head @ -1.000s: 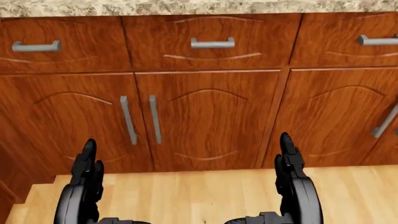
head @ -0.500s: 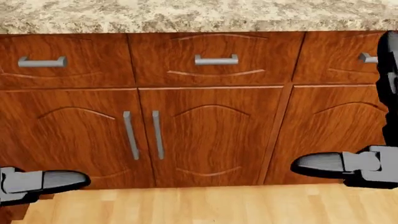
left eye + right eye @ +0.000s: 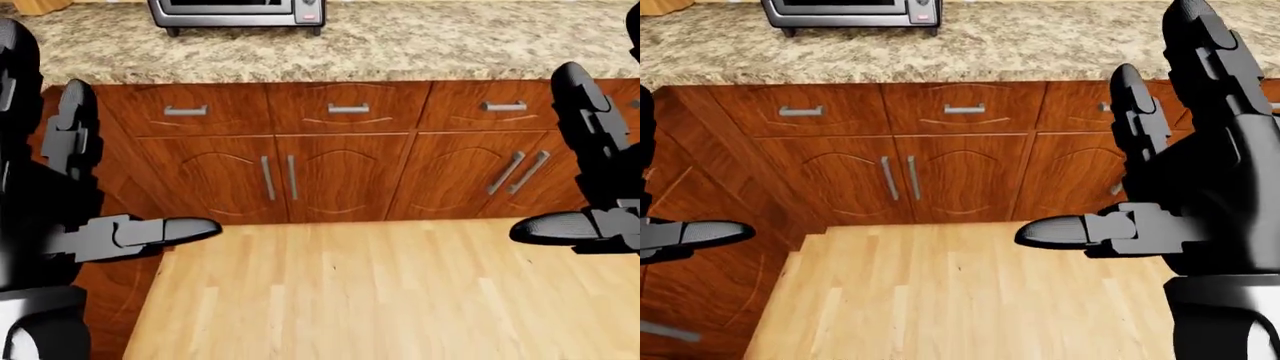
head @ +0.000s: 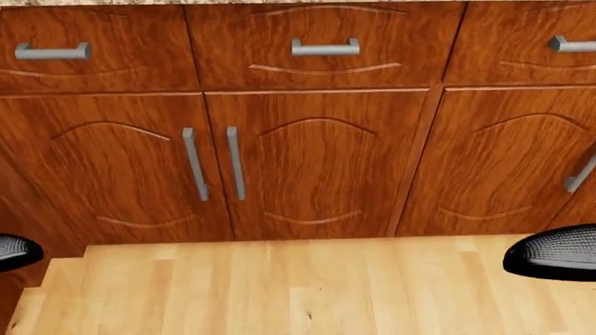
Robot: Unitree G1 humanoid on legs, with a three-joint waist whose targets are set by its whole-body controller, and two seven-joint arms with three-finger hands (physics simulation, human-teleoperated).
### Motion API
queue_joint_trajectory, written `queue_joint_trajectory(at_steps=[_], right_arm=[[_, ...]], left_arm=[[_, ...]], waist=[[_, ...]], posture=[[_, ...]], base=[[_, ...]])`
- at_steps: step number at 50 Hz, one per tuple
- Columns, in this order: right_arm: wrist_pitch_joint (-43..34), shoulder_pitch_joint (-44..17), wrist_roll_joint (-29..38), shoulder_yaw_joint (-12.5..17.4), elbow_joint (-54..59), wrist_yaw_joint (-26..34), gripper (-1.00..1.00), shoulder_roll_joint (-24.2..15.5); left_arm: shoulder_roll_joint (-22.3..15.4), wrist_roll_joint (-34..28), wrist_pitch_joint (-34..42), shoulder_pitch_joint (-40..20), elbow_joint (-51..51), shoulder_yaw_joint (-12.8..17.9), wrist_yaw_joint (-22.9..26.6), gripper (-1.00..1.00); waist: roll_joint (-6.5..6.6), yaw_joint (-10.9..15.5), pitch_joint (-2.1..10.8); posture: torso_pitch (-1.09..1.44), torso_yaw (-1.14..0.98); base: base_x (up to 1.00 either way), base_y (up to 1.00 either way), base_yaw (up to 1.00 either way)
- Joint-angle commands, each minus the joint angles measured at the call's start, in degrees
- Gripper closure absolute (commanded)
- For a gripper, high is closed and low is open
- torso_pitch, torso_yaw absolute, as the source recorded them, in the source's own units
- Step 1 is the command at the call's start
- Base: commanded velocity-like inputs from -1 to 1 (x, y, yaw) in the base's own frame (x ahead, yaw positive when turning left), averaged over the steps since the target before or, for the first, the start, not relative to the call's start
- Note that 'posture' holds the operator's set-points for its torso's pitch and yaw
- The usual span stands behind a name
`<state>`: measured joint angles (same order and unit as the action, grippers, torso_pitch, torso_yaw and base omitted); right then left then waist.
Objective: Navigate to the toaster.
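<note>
A silver toaster oven [image 3: 235, 13] stands on the speckled granite counter [image 3: 450, 45] at the top left of both eye views, cut off by the top edge. Both hands are raised and empty, apart from everything. My left hand [image 3: 140, 165] is open at the left of the left-eye view, fingers up and thumb [image 3: 150, 232] pointing right. My right hand [image 3: 1090, 150] is open at the right of the right-eye view, fingers up and thumb [image 3: 1070, 229] pointing left. The head view shows only thumb tips at its edges and no toaster.
Reddish wooden cabinets [image 4: 316, 160] with drawers and grey bar handles [image 4: 324, 47] run under the counter. A side run of cabinets [image 3: 120, 285] juts out at the left. Light wooden floor [image 3: 350, 292] lies between me and the cabinets. A wooden object [image 3: 40, 6] sits at the counter's top left.
The head view has shifted: the counter edge seen half a second ago is now a thin strip at the very top of the frame. The hands, upright at the bottom a second ago, now show only as thumb tips at both sides.
</note>
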<state>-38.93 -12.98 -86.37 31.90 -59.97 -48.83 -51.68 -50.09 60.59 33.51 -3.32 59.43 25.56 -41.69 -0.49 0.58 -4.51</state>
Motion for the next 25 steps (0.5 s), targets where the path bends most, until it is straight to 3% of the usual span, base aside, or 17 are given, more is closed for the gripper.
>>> queue_joint_trajectory(at_steps=[1,6,7,8,10,12,14,16,18,20,25], right_arm=[[1.6,-0.8,1.3,1.3,0.0,0.1,-1.0,-0.9],[1.1,-0.5,2.4,0.5,0.0,0.4,-1.0,0.2],[1.1,-0.4,2.6,0.6,0.0,0.5,-1.0,0.3],[1.1,-0.2,2.7,0.6,0.0,0.7,-1.0,0.5],[1.2,0.3,3.4,0.4,0.0,1.1,-1.0,0.9],[1.4,0.6,3.2,1.1,0.0,1.1,-1.0,1.0],[1.5,1.3,5.1,-0.1,0.0,2.1,-1.0,1.9],[1.8,1.5,5.0,-0.3,0.0,2.2,-1.0,1.7],[1.7,1.5,4.4,-0.1,0.0,2.2,-1.0,1.4],[1.6,1.4,4.5,-0.2,0.0,2.1,-1.0,1.3],[1.3,1.3,4.7,-0.4,0.0,2.1,-1.0,1.7]], left_arm=[[-1.0,-0.4,-1.1,-1.1,0.6,1.7,-0.2,-1.0],[-0.3,-0.6,-0.5,-1.5,0.6,1.4,0.1,-1.0],[-0.2,-0.6,-0.5,-1.5,0.6,1.5,0.2,-1.0],[-0.1,-1.4,-0.7,-1.2,0.6,1.0,0.4,-1.0],[-0.9,-0.9,-1.4,-0.8,0.6,1.0,0.1,-1.0],[-1.5,0.2,-2.3,-0.5,0.6,1.3,-0.1,-1.0],[-1.2,-0.4,-2.1,-0.4,0.6,1.1,0.0,-1.0],[-1.0,-1.3,-2.2,-0.1,0.6,0.6,0.2,-1.0],[-0.5,-1.4,-2.0,-0.1,0.6,0.6,0.6,-1.0],[-0.5,-1.2,-1.9,-0.2,0.6,0.8,0.5,-1.0],[-0.9,-0.9,-1.7,-0.3,0.6,1.1,0.3,-1.0]], waist=[[0.05,0.0,0.93],[0.1,0.0,1.15],[0.17,-0.1,2.15],[0.8,-0.3,1.87],[0.76,-0.2,1.71],[0.12,-0.1,1.9],[-2.04,-0.1,1.83],[-1.13,-0.5,1.49],[-1.71,-0.5,1.54],[-1.28,-0.5,1.85],[-0.1,-0.3,1.19]], posture=[[0.0,0.0],[0.0,0.0],[0.0,0.0],[0.0,0.0],[0.0,0.0],[0.0,0.0],[0.0,0.0],[0.0,0.0],[0.0,0.0],[0.0,0.0],[0.0,0.0]], base=[[0.0,0.0,0.0],[0.0,0.0,0.0],[0.0,-0.13,0.0],[0.0,-0.13,0.0],[0.0,-0.14,0.0],[0.0,-0.14,0.0],[0.0,-0.14,0.0],[0.0,-0.14,0.0],[0.0,-0.14,0.0],[0.0,-0.14,0.0],[0.0,-0.14,0.0]])
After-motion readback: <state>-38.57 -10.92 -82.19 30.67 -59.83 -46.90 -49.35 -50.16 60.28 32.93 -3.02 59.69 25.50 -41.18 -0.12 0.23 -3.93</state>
